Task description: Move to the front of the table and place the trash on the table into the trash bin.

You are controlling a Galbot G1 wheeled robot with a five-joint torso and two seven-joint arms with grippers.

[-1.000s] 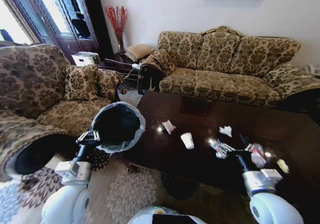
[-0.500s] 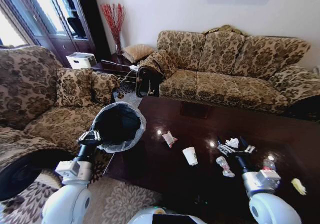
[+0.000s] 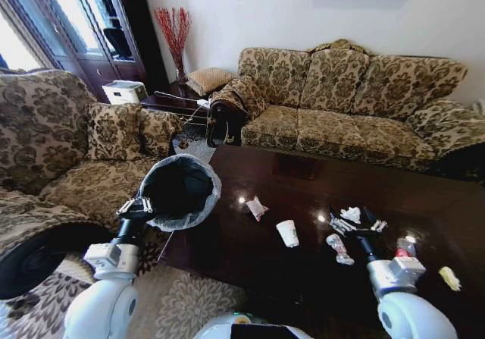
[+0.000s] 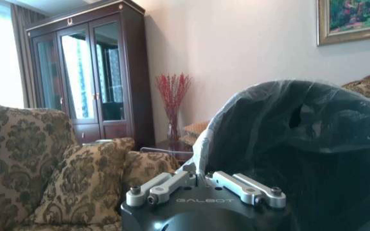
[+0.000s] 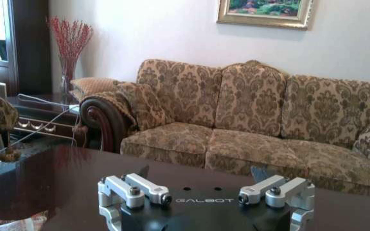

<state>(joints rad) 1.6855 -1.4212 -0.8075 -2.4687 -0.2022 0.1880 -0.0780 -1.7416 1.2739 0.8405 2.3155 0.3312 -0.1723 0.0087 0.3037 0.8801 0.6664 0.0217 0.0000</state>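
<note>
Robot at the table (image 3: 250,255), bin (image 3: 179,190) held up in the left gripper (image 3: 138,205).

The left gripper is clamped on the bin's lined rim, holding it tilted, mouth toward the camera, just off the table's left end beside the armchair (image 3: 53,149). The right gripper (image 3: 356,225) hovers over the table's right part with its fingers spread, grasping nothing. The trash lies on the dark tabletop: a wrapper (image 3: 257,208) and a paper cup (image 3: 287,233) near the middle, crumpled paper (image 3: 351,215) and another scrap (image 3: 339,249) close by the right gripper, a bottle (image 3: 404,246) and a yellow scrap (image 3: 449,277) farther right. A sofa (image 3: 348,104) stands behind.
</note>
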